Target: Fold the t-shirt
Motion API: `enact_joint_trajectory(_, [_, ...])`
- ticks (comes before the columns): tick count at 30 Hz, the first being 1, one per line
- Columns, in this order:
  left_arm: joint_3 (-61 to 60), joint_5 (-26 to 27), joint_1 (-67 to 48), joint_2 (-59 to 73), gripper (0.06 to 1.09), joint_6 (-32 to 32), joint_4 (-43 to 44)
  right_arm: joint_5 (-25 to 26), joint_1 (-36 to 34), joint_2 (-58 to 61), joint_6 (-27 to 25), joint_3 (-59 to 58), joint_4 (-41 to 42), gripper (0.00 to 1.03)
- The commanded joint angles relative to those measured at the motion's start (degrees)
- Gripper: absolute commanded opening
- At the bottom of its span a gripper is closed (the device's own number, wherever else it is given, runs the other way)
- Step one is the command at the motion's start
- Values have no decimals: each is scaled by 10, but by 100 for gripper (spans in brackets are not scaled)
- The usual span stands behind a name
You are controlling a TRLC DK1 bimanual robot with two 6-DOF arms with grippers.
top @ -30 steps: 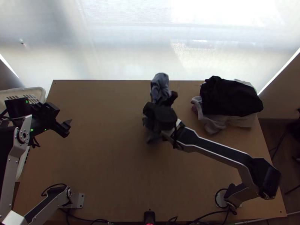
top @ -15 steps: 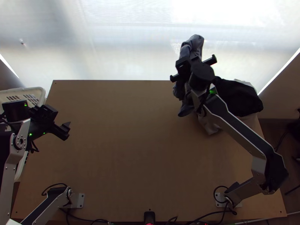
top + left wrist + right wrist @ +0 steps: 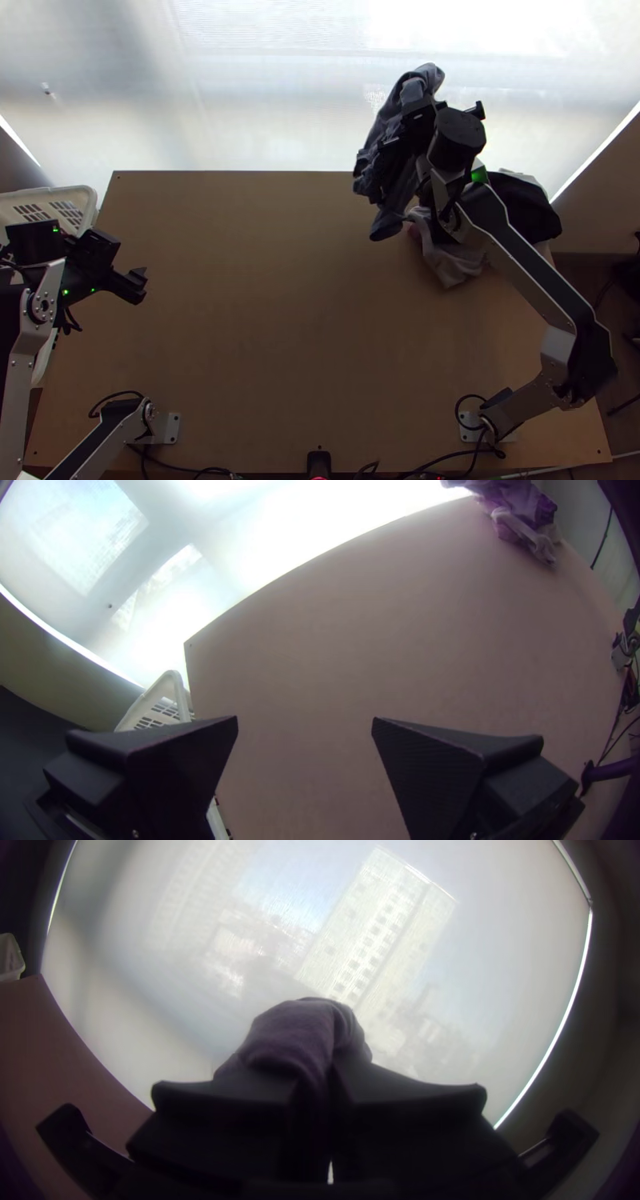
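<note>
A bunched grey-blue t-shirt (image 3: 389,120) hangs from the right arm's gripper (image 3: 420,118), whose jaws are clenched on it, part of the cloth bulging up past them. It is at the far edge of the wooden worktop (image 3: 264,280), right of the middle, near a pile of clothes: a black garment (image 3: 524,212) over paler ones (image 3: 456,264). The left arm's gripper (image 3: 144,283), its jaws parted and holding nothing, is at the left, near a white basket (image 3: 56,191).
</note>
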Motion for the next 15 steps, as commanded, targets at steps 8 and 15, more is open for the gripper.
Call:
enact_joint_trajectory(8, [-7, -21, -2, 4, 104, -43, -7, -81, -54, 38, 45, 54, -33, 3])
enact_joint_trajectory(15, [-13, -27, 4, 1, 104, -51, -4, -127, -91, 46, 71, 63, -56, 3])
